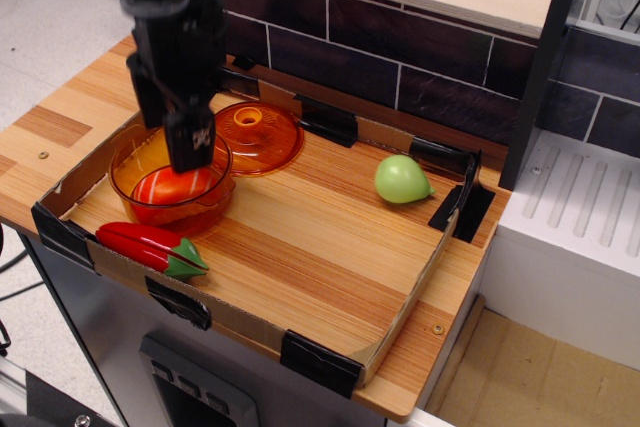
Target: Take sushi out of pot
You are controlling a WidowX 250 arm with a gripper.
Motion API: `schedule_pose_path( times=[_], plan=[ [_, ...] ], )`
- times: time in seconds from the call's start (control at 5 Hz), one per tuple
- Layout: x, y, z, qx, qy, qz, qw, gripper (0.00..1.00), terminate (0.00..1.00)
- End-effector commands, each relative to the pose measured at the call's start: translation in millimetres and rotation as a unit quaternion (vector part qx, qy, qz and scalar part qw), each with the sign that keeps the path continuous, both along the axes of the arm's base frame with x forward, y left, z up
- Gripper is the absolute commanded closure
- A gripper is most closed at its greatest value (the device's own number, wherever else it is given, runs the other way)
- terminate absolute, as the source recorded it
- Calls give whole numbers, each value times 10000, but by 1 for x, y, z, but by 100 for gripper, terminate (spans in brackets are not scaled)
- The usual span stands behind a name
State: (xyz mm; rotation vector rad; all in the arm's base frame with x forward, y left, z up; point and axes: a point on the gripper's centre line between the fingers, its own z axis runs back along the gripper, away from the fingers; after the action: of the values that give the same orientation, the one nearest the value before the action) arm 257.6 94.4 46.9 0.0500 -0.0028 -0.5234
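The sushi (172, 187) lies inside the pot (130, 179), on its bottom: a rounded orange-red piece crossed by white diagonal stripes, seen through the pot's open top and partly hidden at its upper edge. The pot is a round bowl of clear orange plastic with a thick rim, wider than the sushi. It stands upright on the counter (300, 247) near the left edge.

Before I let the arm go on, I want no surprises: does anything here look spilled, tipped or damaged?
Nothing stands out. The sushi lies inside the upright pot, the gripper hangs just above it, the lid lies flat beside the pot, and the chili pepper and green fruit rest on the board.
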Motion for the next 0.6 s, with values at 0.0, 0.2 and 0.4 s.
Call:
schedule_pose_path(
  times=[0.0,0.2,0.4],
  plan=[
    [6,-1,-1,74,-49,-10,10000,0,0],
    [5,-1,-4,59,0,79,10000,0,0],
    [7,3,-11,79,-20,219,9997,0,0]
  ],
)
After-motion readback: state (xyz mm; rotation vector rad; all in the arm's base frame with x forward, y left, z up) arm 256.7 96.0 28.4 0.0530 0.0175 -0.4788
